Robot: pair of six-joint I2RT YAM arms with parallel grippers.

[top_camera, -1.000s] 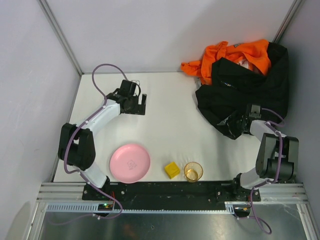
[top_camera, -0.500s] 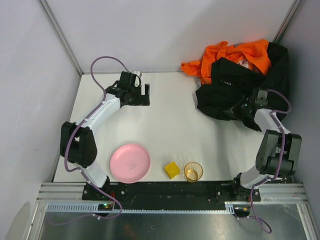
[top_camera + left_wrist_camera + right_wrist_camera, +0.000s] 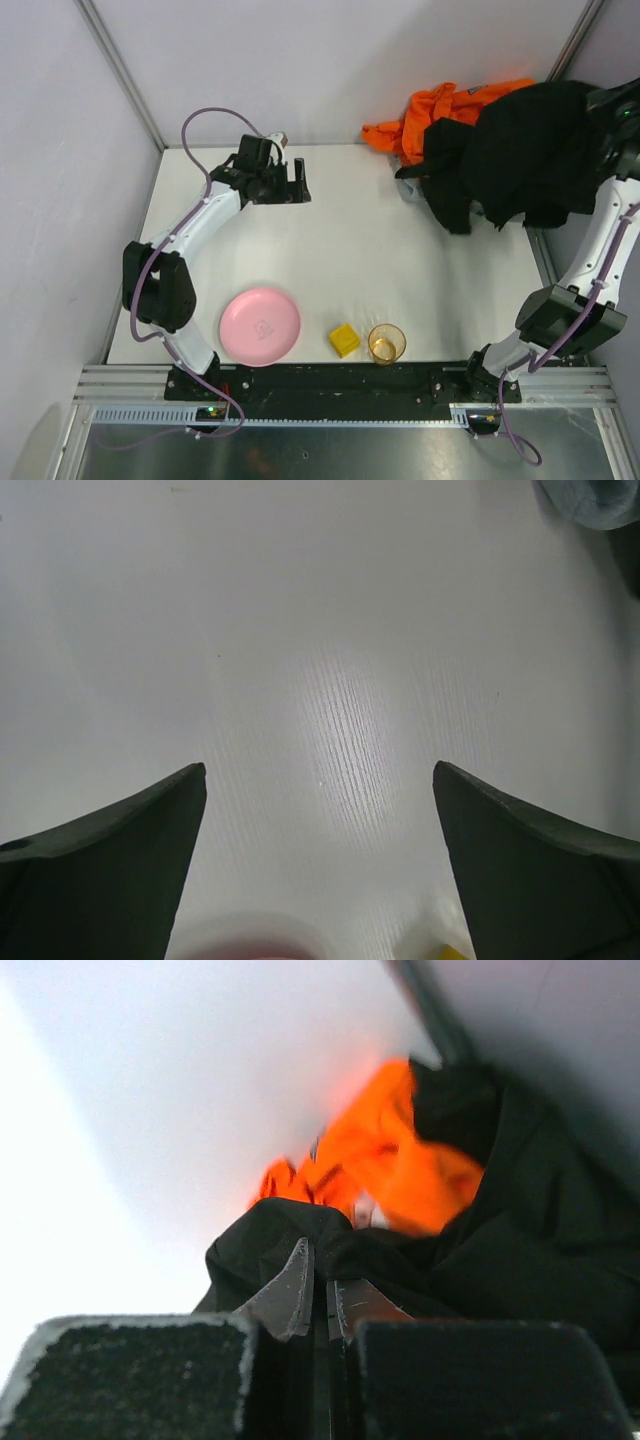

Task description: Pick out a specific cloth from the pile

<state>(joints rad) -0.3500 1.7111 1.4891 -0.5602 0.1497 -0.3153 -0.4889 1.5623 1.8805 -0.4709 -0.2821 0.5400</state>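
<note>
The pile [image 3: 470, 125] lies at the back right corner: a bright orange garment [image 3: 440, 108] and a large black garment [image 3: 530, 150]. My right gripper [image 3: 603, 118] is raised high at the right edge, shut on a fold of the black garment [image 3: 520, 1250], which hangs from it above the table. In the right wrist view the right gripper [image 3: 320, 1260] has its jaws pressed together on black fabric, with the orange garment [image 3: 400, 1170] behind. The red cloth is hidden. My left gripper [image 3: 297, 183] hovers open over bare table at the back left, and the left gripper [image 3: 320, 770] holds nothing.
A pink plate [image 3: 260, 325], a yellow block [image 3: 344, 339] and an amber cup [image 3: 386, 343] stand along the near edge. Grey walls close in the table at left, back and right. A pale grey scrap [image 3: 487, 213] shows under the hanging black garment.
My right gripper shut on the black garment and rose toward the back right, lifting it off the table. The left gripper drifted slightly right and back, still open.
</note>
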